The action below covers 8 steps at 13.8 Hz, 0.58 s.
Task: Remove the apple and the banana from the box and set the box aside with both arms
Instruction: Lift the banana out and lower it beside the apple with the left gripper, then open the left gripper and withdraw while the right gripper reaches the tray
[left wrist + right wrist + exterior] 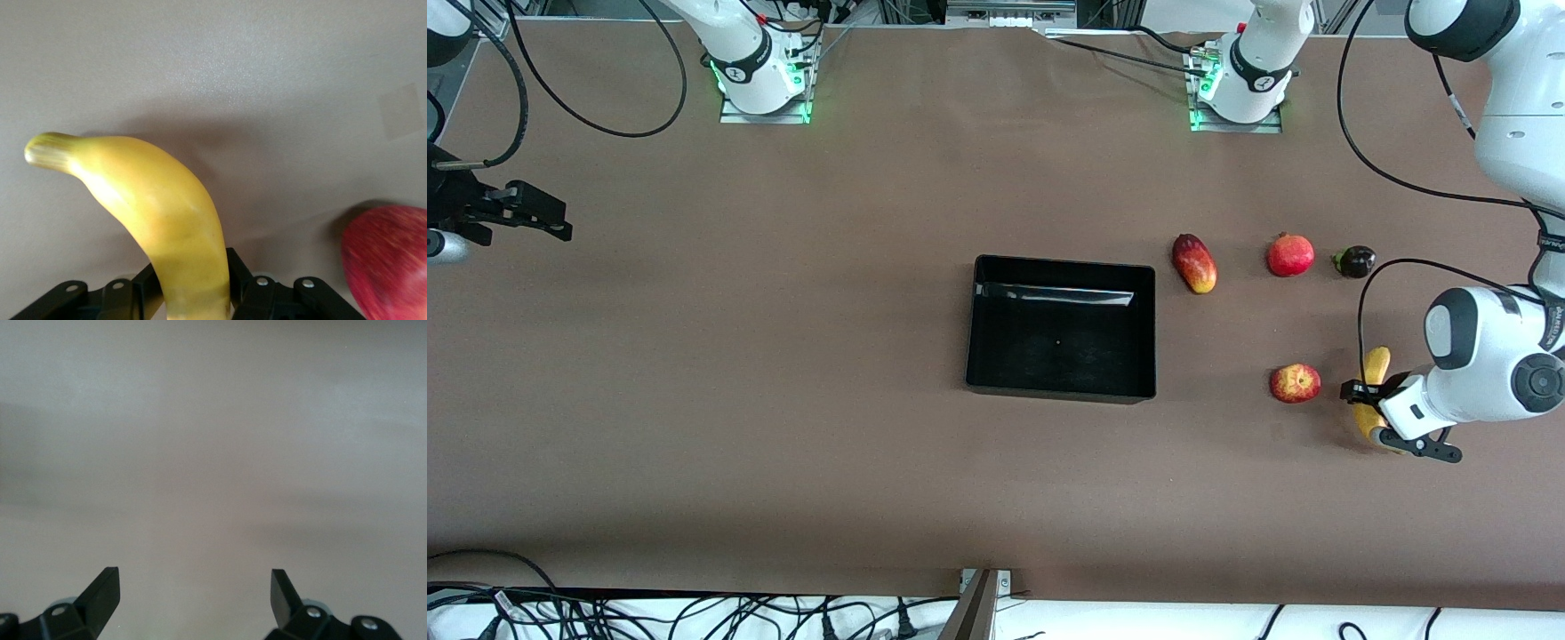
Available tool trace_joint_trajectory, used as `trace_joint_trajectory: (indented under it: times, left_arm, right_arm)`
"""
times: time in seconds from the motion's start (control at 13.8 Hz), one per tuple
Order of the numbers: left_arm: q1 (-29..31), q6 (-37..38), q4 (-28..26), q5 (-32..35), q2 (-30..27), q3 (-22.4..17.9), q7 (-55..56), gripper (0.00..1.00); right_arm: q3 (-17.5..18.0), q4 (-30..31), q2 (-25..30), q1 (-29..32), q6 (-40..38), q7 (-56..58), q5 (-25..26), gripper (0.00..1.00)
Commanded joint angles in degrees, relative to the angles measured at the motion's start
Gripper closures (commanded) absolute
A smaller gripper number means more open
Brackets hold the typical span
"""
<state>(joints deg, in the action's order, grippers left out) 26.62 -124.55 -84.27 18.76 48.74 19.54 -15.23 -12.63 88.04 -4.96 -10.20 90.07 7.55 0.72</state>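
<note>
No words, brands or numbers can be read anywhere; the small round marks on the collars of the two arm bases (763, 67) are too small to make out

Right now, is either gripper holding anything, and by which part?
The left gripper is closed around the banana at its thick middle, stem end free. The right gripper is open and holds nothing.
</note>
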Motion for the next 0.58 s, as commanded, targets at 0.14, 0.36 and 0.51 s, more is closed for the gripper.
trace_joint_trajectory:
  times: [0.14, 0.36, 0.51]
  left_arm:
    - [0.63, -5.79, -4.15, 3.02, -1.01, -0.91, -1.12, 0.81]
    - [0.8, -4.92, -4.06, 3.56, -1.97, -0.82, -0.86, 0.0]
    - [-0.15, 6.52, -3.1, 2.6, -7.92, -0.56, -0.51, 0.0]
  right_arm:
    - [0.24, -0.67, 0.22, -0.44, -3.4, 0.36, 0.77, 0.0]
    - [1.12, -0.59, 0.04, -0.79, -9.27, 0.19, 0.59, 0.0]
    - [1.3, -0.23, -2.4, -0.96, -12.1, 0.01, -1.06, 0.0]
